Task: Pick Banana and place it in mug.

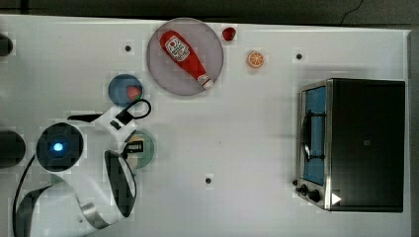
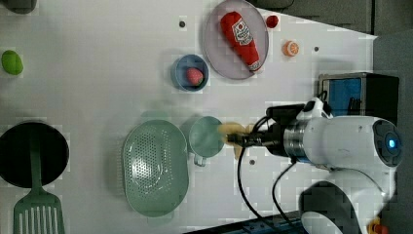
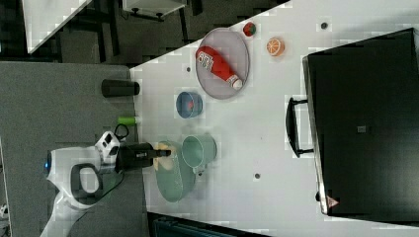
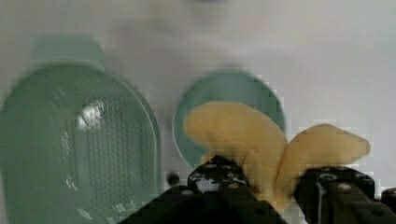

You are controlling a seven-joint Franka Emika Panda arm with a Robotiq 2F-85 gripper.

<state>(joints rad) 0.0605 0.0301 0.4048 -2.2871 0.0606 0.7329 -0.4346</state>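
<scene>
The gripper (image 4: 273,186) was clamped on the banana (image 4: 261,140), its two black fingers (image 4: 219,179) pressing the soft yellow fruit so that it folded into two lobes above them. In the wrist view one lobe overlapped the mug (image 4: 229,116); the other lay over bare table. The banana was off the table surface, carried by the arm.

In the left view the banana (image 2: 235,132) sat at the mug's (image 2: 205,137) three o'clock edge, with the gripper (image 2: 243,140) just beyond it. The green colander (image 2: 155,167) stood just beside the mug at about eight o'clock. The blue cup (image 2: 190,72) holding a small red item was at the mug's eleven o'clock, apart from it, and the grey plate (image 2: 214,48) carrying the ketchup bottle (image 2: 240,35) lay near the cup at two o'clock.

In the right view the gripper (image 3: 165,154) held the banana (image 3: 165,157) over the colander's (image 3: 174,183) rim, just at the mug's (image 3: 198,150) nine o'clock.

In the top view the arm (image 1: 94,163) covered most of the mug (image 1: 148,150). The toaster oven (image 1: 353,143) stood well apart at the mug's three o'clock. An orange slice (image 1: 255,59) lay at the plate's (image 1: 158,69) three o'clock.
</scene>
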